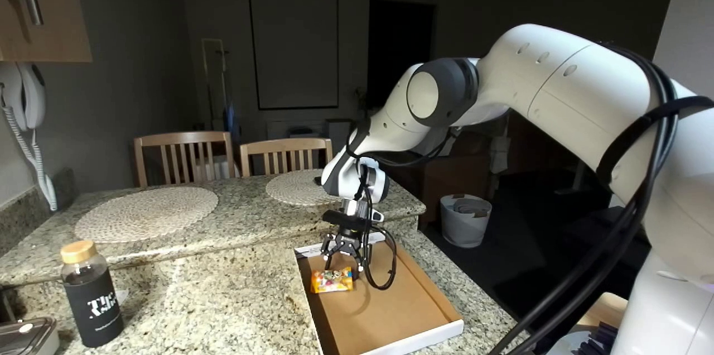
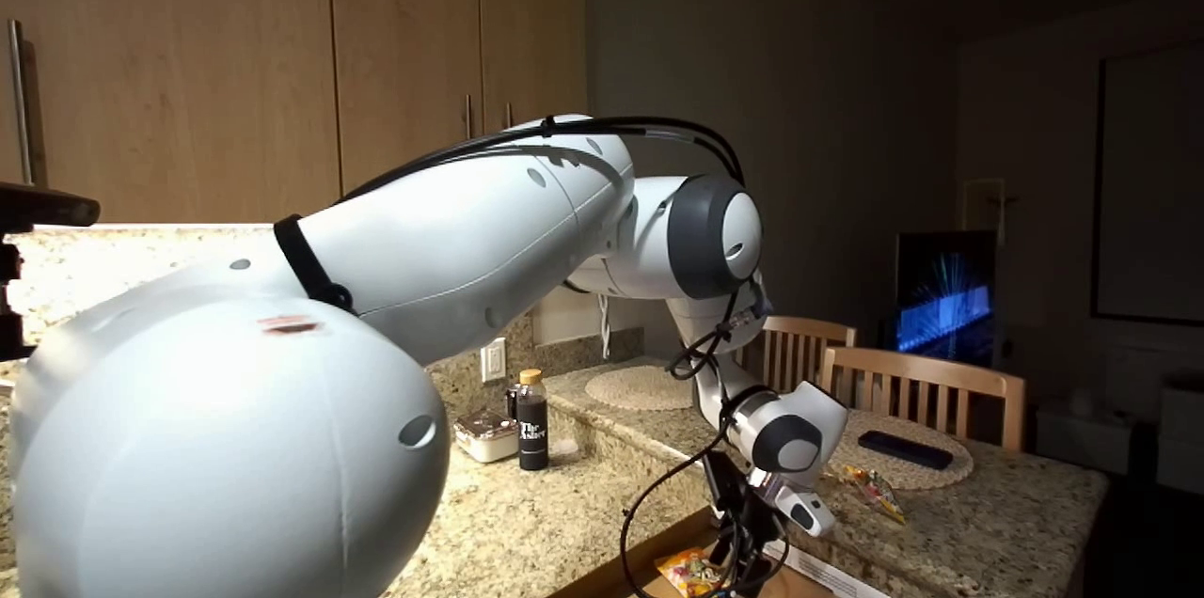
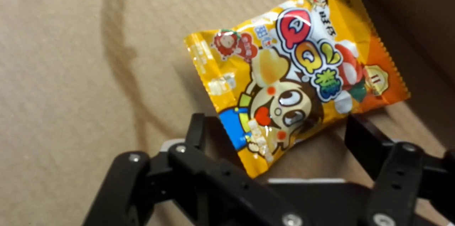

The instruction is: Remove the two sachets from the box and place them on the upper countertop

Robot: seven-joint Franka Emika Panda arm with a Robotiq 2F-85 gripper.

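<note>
One yellow-orange sachet lies flat on the floor of the cardboard box (image 1: 401,310), near one side wall; this sachet (image 1: 332,280) shows in both exterior views (image 2: 691,572) and large in the wrist view (image 3: 295,59). The other sachet (image 2: 875,492) lies on the upper countertop (image 2: 1016,509) at the edge of a round placemat; the arm hides it in an exterior view. My gripper (image 1: 345,265) is inside the box, pointing down over the near part of the sachet. In the wrist view, its fingers (image 3: 274,123) are wide apart and empty, one on each side of the sachet's lower part.
Two round placemats (image 1: 148,212) (image 1: 301,186) lie on the upper tier, one bearing a dark phone (image 2: 905,449). A bottle (image 1: 92,299) and a lidded container (image 1: 28,335) stand on the lower tier. Loose cables hang beside the gripper. Chairs (image 1: 184,157) stand behind the counter.
</note>
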